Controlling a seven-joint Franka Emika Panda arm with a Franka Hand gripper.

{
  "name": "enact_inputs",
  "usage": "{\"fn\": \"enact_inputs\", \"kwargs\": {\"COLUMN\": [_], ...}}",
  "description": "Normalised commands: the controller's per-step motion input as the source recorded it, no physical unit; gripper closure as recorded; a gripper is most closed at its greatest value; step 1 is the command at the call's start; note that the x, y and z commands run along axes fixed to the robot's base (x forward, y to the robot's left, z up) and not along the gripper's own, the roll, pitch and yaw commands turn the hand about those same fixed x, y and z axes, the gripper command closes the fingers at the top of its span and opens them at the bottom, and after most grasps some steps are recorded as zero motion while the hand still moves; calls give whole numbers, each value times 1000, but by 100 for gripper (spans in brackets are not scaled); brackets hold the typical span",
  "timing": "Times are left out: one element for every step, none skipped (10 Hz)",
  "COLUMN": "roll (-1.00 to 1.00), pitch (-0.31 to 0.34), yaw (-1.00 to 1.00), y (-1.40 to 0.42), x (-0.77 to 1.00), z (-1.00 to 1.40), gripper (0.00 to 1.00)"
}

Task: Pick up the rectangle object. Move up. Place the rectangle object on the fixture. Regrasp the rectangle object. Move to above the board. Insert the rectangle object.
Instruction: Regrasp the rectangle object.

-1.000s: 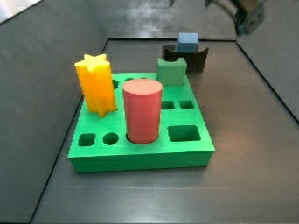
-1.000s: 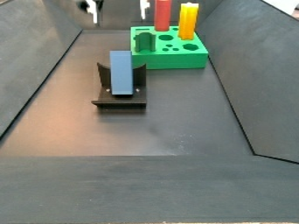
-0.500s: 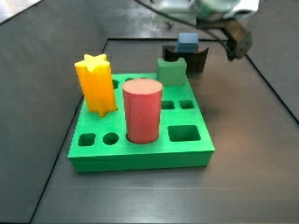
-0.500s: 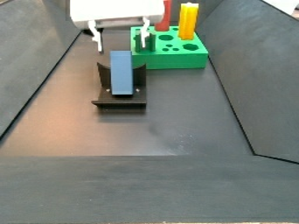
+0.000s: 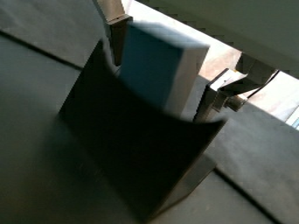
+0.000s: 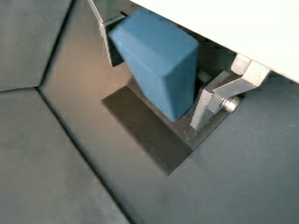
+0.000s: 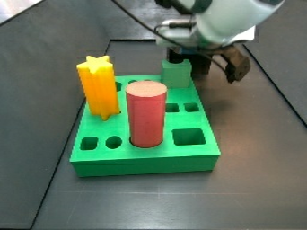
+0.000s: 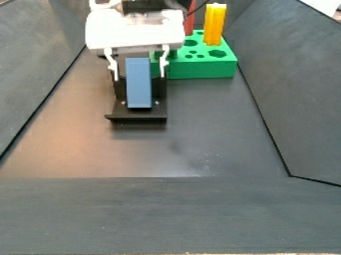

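Note:
The slate-blue rectangle object stands tilted in the notch of the dark fixture, in front of the green board. My gripper has come down over it and is open, one silver finger on each side of the block. In both wrist views the rectangle object fills the space between the fingers, with a thin dark gap on one side. The fixture lies underneath. In a side view the gripper hides the block behind the board.
A red cylinder and a yellow star-shaped post stand in the board. A small green notched block sits at its far edge. Sloping dark walls close in the floor on both sides.
The gripper has come down from high at the back to the fixture and now straddles the rectangle object. The block and the fixture have not moved.

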Motion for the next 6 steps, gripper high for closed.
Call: {"fn": "enact_inputs", "kwargs": {"roll": [68,51,45,44,44,44], "pitch": [-30,-6,-11,-11,-11,-11], "yaw": [-13,-6,-3,-2,1,3], "y": [7,-1,-6,-5,-5,-5], "x": [64,16,9,9,9,9], "z": [-295,-175,-170,-170,-170,-169], "gripper": [0,0,0,0,0,0]}}
